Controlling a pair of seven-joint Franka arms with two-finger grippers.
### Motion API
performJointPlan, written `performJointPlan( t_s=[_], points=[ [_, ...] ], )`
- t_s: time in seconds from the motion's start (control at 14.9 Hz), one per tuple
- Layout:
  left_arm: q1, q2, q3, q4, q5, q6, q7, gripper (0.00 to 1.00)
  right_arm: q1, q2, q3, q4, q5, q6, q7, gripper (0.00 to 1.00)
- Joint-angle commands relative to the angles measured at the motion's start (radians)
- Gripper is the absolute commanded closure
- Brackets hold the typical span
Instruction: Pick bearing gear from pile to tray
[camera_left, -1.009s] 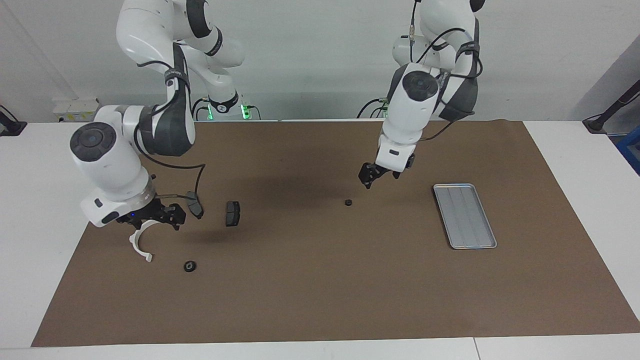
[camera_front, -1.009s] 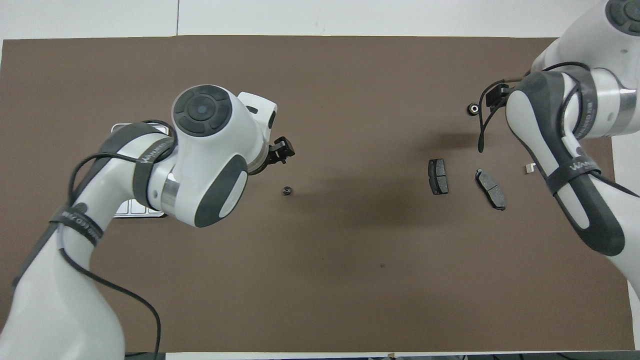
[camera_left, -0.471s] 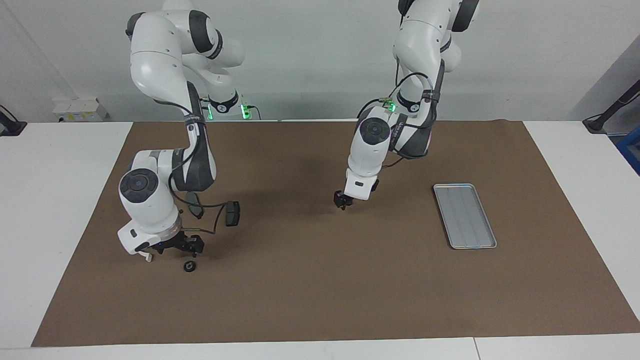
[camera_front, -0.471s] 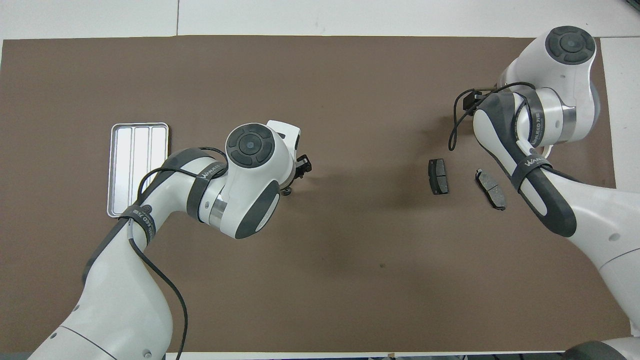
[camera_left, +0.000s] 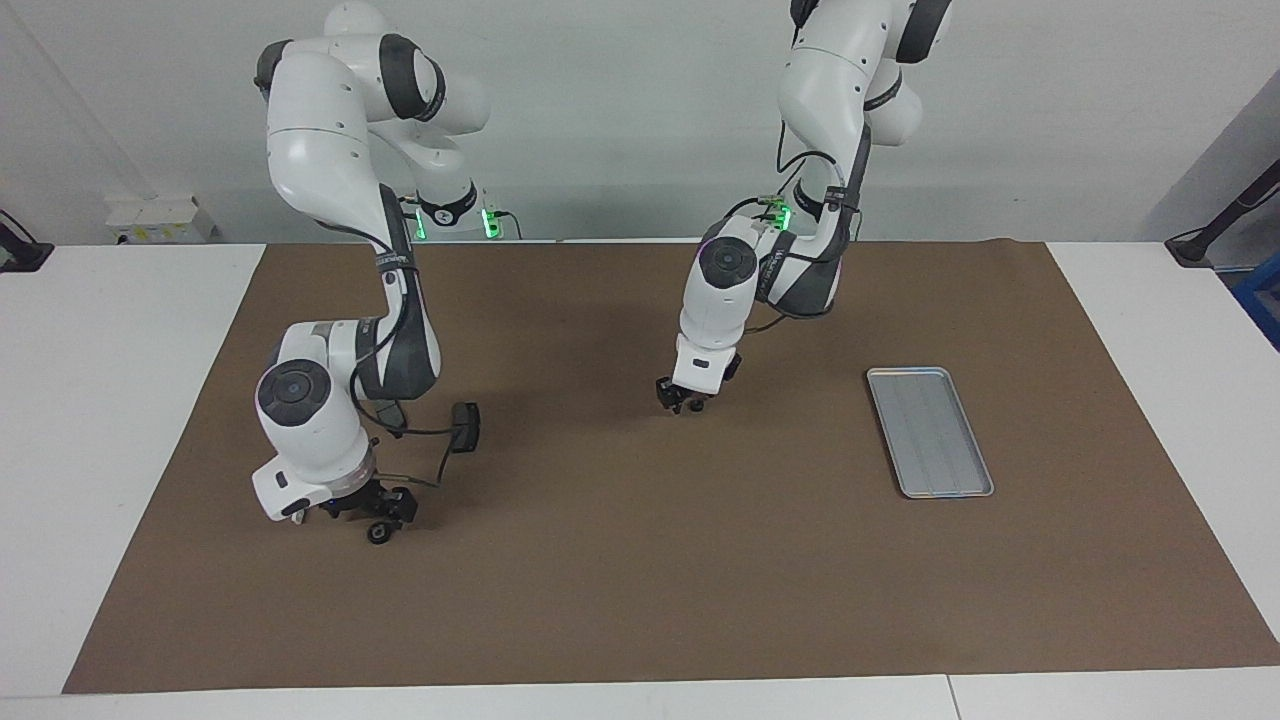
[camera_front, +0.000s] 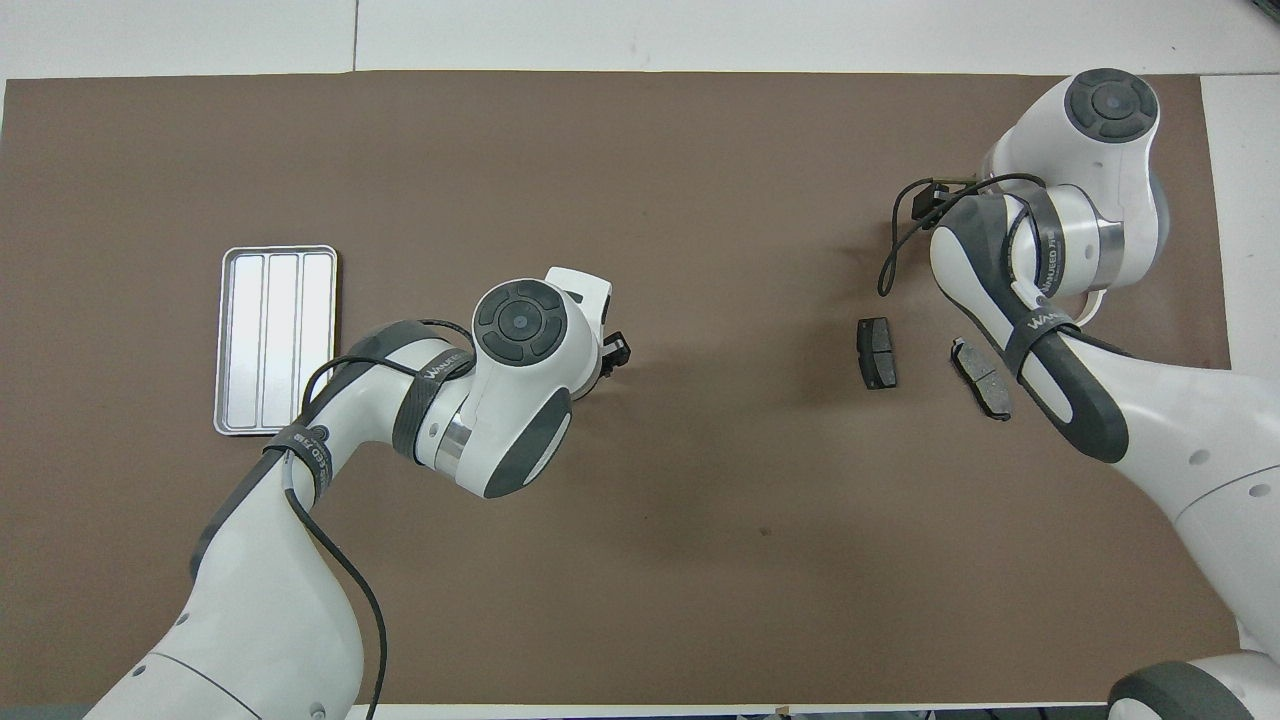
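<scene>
Left pincer (camera_left: 686, 405) is lowered at a hidden spot mid-worktop; its grip cannot be told. Right pincer (camera_left: 385, 510), spread, is set by a small round black gear (camera_left: 378, 533).

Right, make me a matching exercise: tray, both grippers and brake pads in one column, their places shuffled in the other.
Things:
1. tray
2. left gripper
3. right gripper
4. brake pads

Places:
A. low over a small black gear
B. side by side, nearer to the robots than that gear
C. flat on the mat, toward the left arm's end
D. low at the middle of the mat

Pairs: 1-C, 2-D, 3-A, 4-B
</scene>
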Motion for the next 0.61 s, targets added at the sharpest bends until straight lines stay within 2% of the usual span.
performJointPlan(
  t_s=[0.0,0.13,0.2,0.47,0.54],
  points=[
    [-0.011,-0.020,0.011,-0.036,0.005,0.033,-0.012,0.38,-0.010,0.007,0.011,-0.002,0.007,0.022,0.017,0.00],
    [-0.005,-0.017,0.011,-0.044,0.005,0.062,-0.011,0.39,-0.016,0.012,0.012,-0.004,0.008,0.025,0.015,0.00],
    [-0.004,-0.015,0.011,-0.046,0.005,0.074,-0.012,0.39,-0.014,0.013,0.013,-0.004,0.010,0.025,0.015,0.04],
    [-0.006,-0.015,0.011,-0.056,0.005,0.079,-0.012,0.39,-0.016,0.013,0.013,-0.009,0.024,0.022,0.015,0.33],
    [-0.008,-0.015,0.011,-0.056,0.005,0.077,-0.012,0.46,-0.016,0.013,0.013,-0.010,0.024,0.021,0.015,0.39]
  ],
)
